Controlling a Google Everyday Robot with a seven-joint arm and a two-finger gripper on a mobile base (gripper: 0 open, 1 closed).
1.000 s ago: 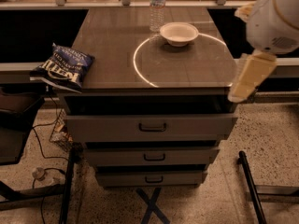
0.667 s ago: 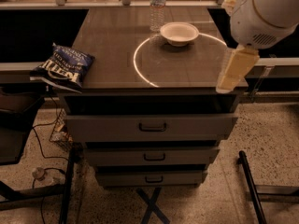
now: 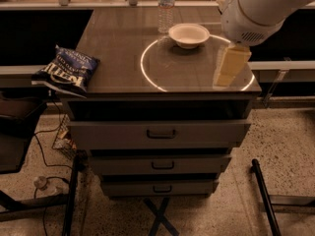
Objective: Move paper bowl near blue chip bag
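- Gripper hangs over the table's right front; how far open it is, I cannot tell.
- Bowl sits at the back, beside the bottle, whose top is cut off.
- Bag overhangs the left edge.

paper bowl back-centre | blue chip bag left edge | pincer right, seemingly above tabletop

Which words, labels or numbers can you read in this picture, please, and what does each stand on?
Dark navy crinkled chip bag: large white lettering, not legible.
Clear plastic water bottle: label too small to read.
Off-white round paper bowl and the cream claw, which hangs over the right front of the brown tabletop: no text visible.
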